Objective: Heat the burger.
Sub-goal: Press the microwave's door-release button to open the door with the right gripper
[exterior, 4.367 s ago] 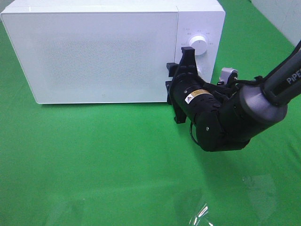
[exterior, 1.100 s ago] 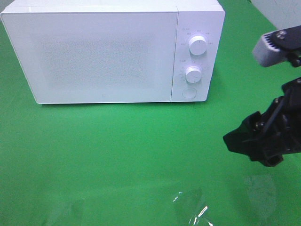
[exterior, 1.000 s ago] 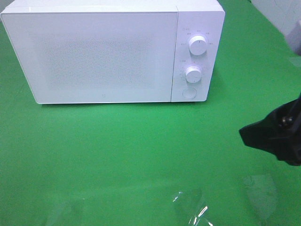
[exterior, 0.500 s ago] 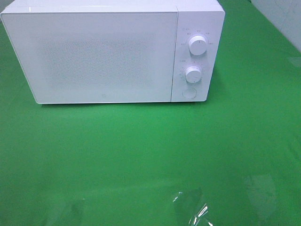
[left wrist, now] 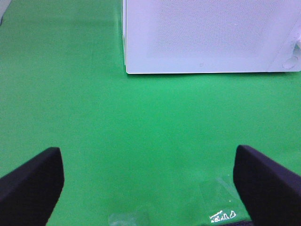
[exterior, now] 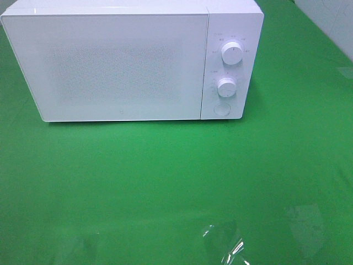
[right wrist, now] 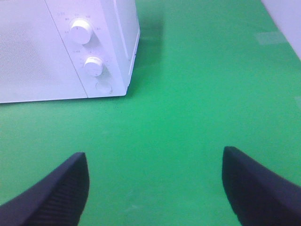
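The burger is out of view. A white microwave [exterior: 127, 61] stands at the back of the green table with its door shut; two dials [exterior: 232, 53] and a round button [exterior: 222, 109] sit on its right panel. It also shows in the left wrist view [left wrist: 207, 35] and in the right wrist view [right wrist: 66, 47]. No arm shows in the exterior high view. My left gripper [left wrist: 150, 183] is open and empty, back from the microwave's front. My right gripper [right wrist: 153, 188] is open and empty, off the microwave's right front corner.
Green cloth [exterior: 165, 176] covers the table. Glare patches lie on it near the front edge [exterior: 223, 245]. A pale wall [exterior: 331, 22] borders the far right.
My right arm has drawn back from the microwave's dials to the right and left the exterior high view. The microwave has not moved and its door stays shut.
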Tool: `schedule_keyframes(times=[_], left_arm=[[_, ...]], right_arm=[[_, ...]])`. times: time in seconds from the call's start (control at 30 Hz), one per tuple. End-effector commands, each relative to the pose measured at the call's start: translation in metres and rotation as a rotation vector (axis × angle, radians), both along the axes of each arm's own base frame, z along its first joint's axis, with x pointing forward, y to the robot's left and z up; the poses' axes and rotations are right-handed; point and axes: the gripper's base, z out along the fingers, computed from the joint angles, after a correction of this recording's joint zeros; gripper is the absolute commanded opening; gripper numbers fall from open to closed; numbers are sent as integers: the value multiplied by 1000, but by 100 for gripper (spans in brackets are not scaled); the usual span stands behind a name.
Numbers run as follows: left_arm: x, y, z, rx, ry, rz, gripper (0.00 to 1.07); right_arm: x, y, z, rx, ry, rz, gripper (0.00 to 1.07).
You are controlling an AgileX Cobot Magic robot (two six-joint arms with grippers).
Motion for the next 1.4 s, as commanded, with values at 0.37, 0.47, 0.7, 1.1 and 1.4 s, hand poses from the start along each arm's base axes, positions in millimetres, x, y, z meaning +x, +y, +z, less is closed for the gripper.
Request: schedule_keyframes(times=[0.37, 0.47, 0.7, 1.1, 1.4], left_arm=[[-2, 0, 0, -9, -21, 1, 90], [-2, 0, 0, -9, -21, 1, 90], [-2, 0, 0, -9, -21, 1, 90], [-2, 0, 0, -9, -21, 1, 90], [-2, 0, 0, -9, -21, 1, 90]], right_arm=[[-23, -4, -16, 14, 4, -49, 76], [-23, -3, -16, 12, 4, -47, 76], [-23, -3, -16, 12, 4, -47, 76], [-21, -3, -7, -5, -12, -34, 77], [7, 2, 1, -17, 37, -25, 76]])
